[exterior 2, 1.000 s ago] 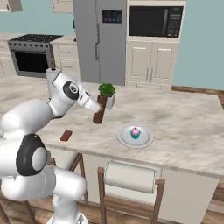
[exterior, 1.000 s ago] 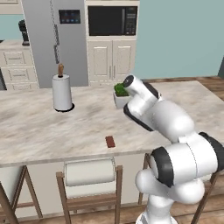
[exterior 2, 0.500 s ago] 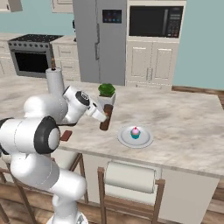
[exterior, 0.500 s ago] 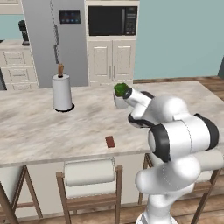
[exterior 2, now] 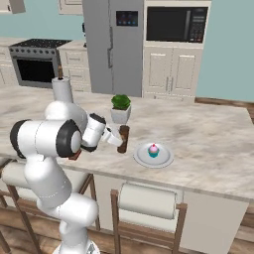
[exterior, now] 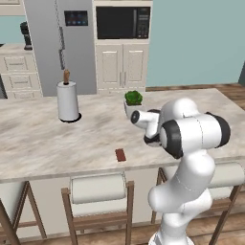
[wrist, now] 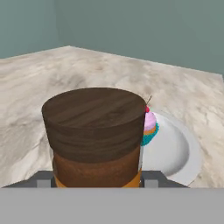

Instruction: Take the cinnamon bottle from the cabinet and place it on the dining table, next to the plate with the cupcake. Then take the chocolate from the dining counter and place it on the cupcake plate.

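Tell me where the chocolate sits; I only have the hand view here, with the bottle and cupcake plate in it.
Observer: The chocolate lies flat on the counter near its front edge, in the left base view.
Operator: Report what else stands on that counter.
Observer: A paper towel roll stands upright toward the far side, left of a potted plant.
Operator: Say how the cinnamon bottle sits relative to the plate.
Observer: In the right base view the cinnamon bottle is upright in the fingers, just left of the plate, with the cupcake on it. I cannot tell whether its base touches the counter.
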{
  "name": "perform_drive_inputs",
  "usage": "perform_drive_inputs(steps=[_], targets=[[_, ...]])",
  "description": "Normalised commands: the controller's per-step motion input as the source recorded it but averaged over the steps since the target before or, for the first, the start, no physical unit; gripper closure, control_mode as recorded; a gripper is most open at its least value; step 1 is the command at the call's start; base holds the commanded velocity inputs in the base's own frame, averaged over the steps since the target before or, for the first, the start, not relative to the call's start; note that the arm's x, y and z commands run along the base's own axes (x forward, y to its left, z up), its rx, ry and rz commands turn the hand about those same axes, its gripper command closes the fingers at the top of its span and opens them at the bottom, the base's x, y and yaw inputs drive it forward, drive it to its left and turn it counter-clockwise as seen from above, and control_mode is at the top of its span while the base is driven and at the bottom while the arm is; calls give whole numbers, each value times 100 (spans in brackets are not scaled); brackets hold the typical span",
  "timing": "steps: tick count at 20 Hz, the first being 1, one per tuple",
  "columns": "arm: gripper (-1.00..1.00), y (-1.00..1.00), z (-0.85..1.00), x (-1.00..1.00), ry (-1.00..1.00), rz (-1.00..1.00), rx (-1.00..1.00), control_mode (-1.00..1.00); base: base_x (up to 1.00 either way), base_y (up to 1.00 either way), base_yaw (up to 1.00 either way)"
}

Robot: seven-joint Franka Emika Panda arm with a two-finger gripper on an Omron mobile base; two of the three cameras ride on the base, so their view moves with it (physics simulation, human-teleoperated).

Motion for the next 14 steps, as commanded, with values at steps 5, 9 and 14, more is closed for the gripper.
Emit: perform_drive_inputs(steps=[5, 9, 14], targets=[[100, 0, -16, 36, -8, 0, -3, -100, 0, 0, 0], [100, 0, -30, 29, 0, -1, 0, -100, 0, 0, 0], [100, 2, -24, 42, 3, 0, 0, -100, 0, 0, 0]])
